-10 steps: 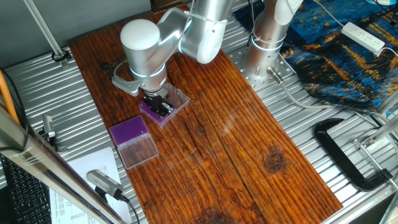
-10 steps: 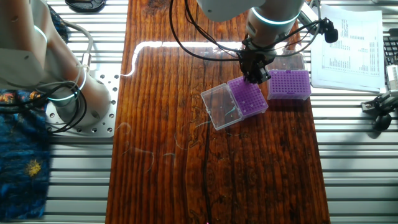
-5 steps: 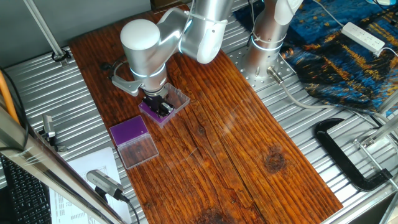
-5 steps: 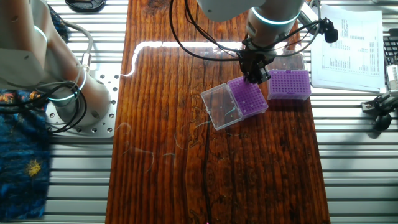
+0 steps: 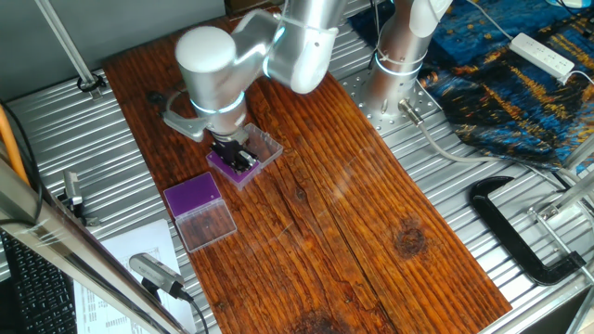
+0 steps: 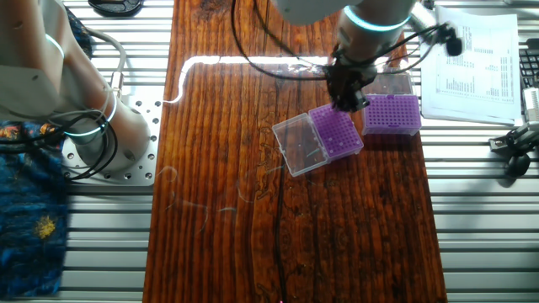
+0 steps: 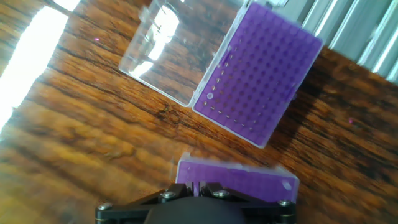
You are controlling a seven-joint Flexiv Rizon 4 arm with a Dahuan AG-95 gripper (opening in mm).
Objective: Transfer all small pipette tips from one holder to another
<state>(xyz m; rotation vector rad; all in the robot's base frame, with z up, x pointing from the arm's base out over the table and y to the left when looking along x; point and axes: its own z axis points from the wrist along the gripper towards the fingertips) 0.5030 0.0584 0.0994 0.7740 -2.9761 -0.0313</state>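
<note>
Two purple-topped tip holders sit on the wooden board. The near holder point(image 6: 338, 135) has its clear lid point(image 6: 298, 146) open beside it and also shows in the hand view point(image 7: 245, 179). The far holder point(image 6: 392, 114) lies ahead of the hand point(image 7: 254, 74), with one small pipette tip point(image 7: 209, 96) as a pale dot near its edge. My gripper point(image 6: 346, 103) hovers over the near holder's edge point(image 5: 243, 163). In the hand view the gripper point(image 7: 200, 185) has its jaws almost together, with a thin pale sliver between them that looks like one tip.
The far holder's clear lid point(image 7: 165, 50) lies open next to it. Ribbed metal table point(image 6: 480, 185) surrounds the board. Papers point(image 6: 472, 59) lie to the right, a black clamp point(image 5: 520, 232) near the other side, and the arm base point(image 6: 93, 126) stands at the left.
The arm's wrist has shifted slightly straight up over the near holder. The holders have not moved.
</note>
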